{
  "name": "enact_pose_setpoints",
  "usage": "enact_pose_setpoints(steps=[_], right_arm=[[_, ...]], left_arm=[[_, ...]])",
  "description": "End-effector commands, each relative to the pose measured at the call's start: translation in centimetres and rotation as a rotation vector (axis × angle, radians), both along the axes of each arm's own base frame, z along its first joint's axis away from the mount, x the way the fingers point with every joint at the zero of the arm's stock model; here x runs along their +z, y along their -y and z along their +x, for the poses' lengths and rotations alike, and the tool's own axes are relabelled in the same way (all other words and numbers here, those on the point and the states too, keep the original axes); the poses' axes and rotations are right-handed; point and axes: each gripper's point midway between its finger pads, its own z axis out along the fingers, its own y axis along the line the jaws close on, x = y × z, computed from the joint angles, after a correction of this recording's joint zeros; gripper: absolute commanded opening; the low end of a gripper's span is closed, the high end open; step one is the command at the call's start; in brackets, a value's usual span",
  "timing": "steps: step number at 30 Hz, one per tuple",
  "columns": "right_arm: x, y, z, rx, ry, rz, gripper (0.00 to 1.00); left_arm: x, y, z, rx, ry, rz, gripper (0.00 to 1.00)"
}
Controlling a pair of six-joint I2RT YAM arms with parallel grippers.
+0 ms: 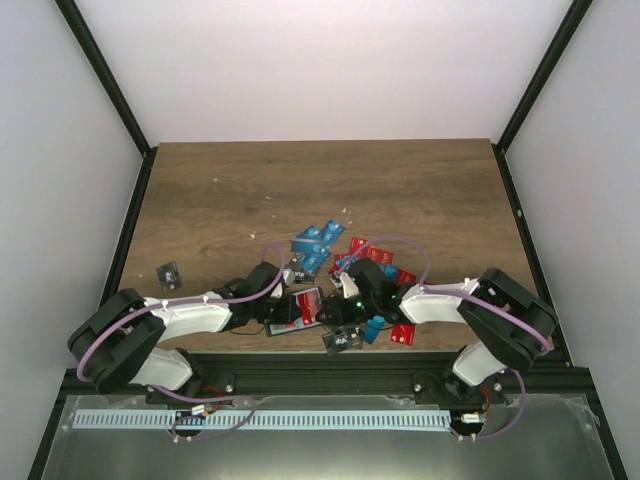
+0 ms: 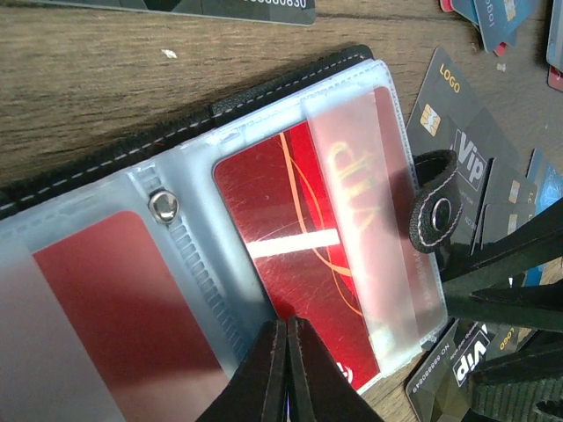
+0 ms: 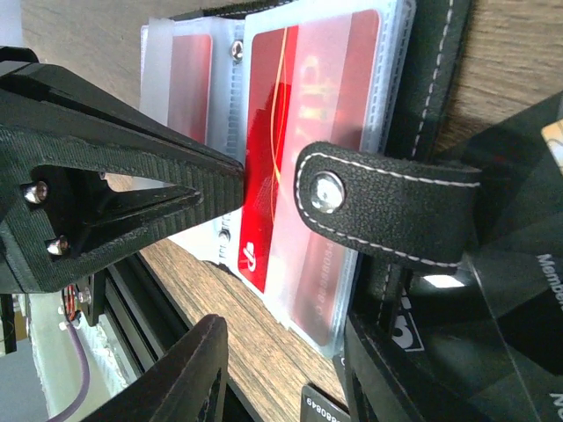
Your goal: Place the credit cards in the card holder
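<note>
Top external view: the card holder lies open close to the table's near edge, between both grippers. Loose credit cards crowd its far and right sides, and open wood stretches beyond. Left gripper is pressed closed, tips at the clear sleeve over a red card; whether it pinches the sleeve I cannot tell. Right gripper stands partly apart, gripping nothing, straddling the holder's corner below the clasp tab. White walls and dark posts enclose the table.
</note>
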Motion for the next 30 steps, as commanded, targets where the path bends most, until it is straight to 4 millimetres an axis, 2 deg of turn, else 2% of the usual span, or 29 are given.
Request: enact_pose_setpoints(steps=[1,8,16,23,30], right_arm=[[1.4,-1.4,0.5,0.022,0.028,0.037,0.38],[1.7,-1.9,0.5,0.027,0.046,0.015,0.37],[1.8,-2.1,0.7,0.025,0.049,0.010,0.37],[1.5,-1.1,1.5,-0.018,0.081,-0.085,0.36],[2.2,-1.3,1.4,-0.013,0.101,-0.089,0.36]], left_arm=[[-0.6,0.1,-0.3,-0.014,-0.002,0.019,0.04],[-0.3,0.1,-0.2,-0.012,0.003,0.020,0.04],[1.7,-0.4,0.4,0.007,0.059,0.036,0.04],[1.1,-0.5,0.2,0.007,0.049,0.046,0.04],[0.9,-0.2,0.1,0.001,0.044,0.043,0.04]])
